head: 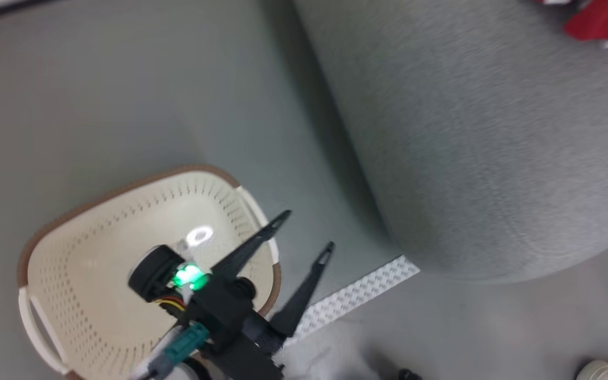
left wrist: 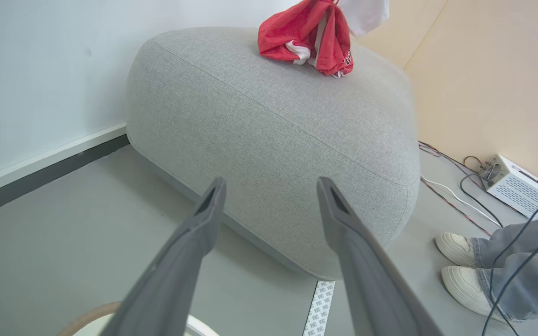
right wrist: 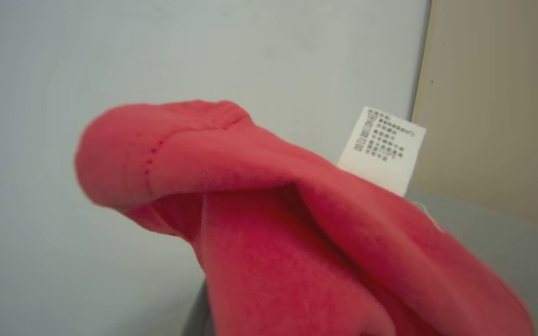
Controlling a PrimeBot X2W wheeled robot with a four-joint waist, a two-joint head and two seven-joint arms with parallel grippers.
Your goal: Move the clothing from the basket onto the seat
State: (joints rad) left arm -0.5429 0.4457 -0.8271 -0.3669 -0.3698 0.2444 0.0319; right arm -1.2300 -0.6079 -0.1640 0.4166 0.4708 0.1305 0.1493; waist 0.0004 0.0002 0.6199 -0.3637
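Left claw point(head: 307, 230): fingers spread, released, holding nothing, poised above the basket, likely parked out of the way.
Basket point(head: 72, 253): on the floor near the seat; its inside looks bare.
Seat point(head: 467, 132): broad grey top, room to spare.
Clothing point(left wrist: 306, 37): bunched on the seat's far end, peak drawn up as if pinched from above.
Right claw: red cloth crowds its camera; it is shut, grasping the cloth.
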